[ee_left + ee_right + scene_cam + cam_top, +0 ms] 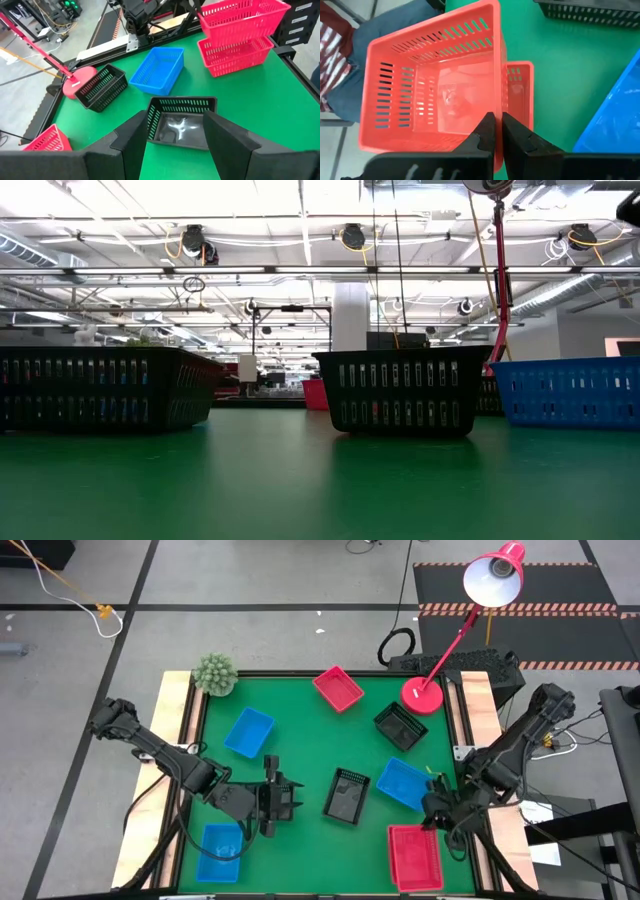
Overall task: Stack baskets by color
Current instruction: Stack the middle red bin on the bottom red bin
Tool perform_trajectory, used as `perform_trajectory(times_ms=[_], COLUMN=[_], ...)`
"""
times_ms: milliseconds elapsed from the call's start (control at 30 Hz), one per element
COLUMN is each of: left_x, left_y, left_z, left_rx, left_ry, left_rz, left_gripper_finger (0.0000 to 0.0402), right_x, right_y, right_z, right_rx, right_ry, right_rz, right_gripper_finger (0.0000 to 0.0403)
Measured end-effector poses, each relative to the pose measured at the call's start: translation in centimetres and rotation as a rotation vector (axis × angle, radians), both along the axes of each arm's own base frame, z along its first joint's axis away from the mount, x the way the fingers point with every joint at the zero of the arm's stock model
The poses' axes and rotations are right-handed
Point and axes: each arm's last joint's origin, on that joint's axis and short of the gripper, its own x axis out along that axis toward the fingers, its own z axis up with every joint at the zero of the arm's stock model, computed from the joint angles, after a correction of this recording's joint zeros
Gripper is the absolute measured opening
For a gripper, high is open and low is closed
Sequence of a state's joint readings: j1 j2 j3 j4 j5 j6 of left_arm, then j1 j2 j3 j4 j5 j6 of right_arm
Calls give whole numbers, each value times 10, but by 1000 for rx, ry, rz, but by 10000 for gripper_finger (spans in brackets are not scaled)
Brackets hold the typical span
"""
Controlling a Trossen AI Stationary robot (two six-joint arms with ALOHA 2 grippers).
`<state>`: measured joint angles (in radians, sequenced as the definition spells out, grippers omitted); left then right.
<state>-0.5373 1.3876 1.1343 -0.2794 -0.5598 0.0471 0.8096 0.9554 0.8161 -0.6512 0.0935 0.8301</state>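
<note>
Looking down from above, the green table [300,710] carries the baskets scattered about: a red basket [338,688] at the far edge, a black basket [400,726] near the red lamp base [423,695], a blue basket [249,732] left of centre, another blue basket [219,852] at the near left corner, a third blue basket [405,783] on the right, and a black basket [347,795] in the middle.

The right gripper [436,822] sits at the near right corner, pinched shut on the rim of a lifted red basket [414,858]. From overhead this reads as a single red tray. The right wrist view tells more: the fingers [485,135] clamp the near wall of the raised red basket [435,82], and a second red basket [519,92] lies under it on the table. The left wrist view confirms two red trays, one above the other.

The left gripper [287,802] hovers just left of the middle black basket, its fingers about half open and holding nothing; its own camera shows that basket [181,122] framed between them.

At table height only two black baskets [100,388] [402,390] and a blue one [570,392] stand out, with neither gripper in sight.

A striped sleeve [335,45] shows beyond the table edge. No readable writing appears on anything.
</note>
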Motion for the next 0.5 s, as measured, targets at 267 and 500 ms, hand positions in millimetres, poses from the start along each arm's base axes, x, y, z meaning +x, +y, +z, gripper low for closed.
perform_trajectory(times_ms=[267, 500], left_x=[0, 0], left_y=[0, 0], left_z=[0, 0], left_rx=[0, 0], left_ry=[0, 0], left_rz=[0, 0], left_gripper_finger=[193, 193], right_x=[1, 2], right_y=[-11, -14], right_z=[-18, -24], right_rx=[21, 19], right_ry=[22, 40], right_rz=[-9, -11], right_gripper_finger=[6, 6])
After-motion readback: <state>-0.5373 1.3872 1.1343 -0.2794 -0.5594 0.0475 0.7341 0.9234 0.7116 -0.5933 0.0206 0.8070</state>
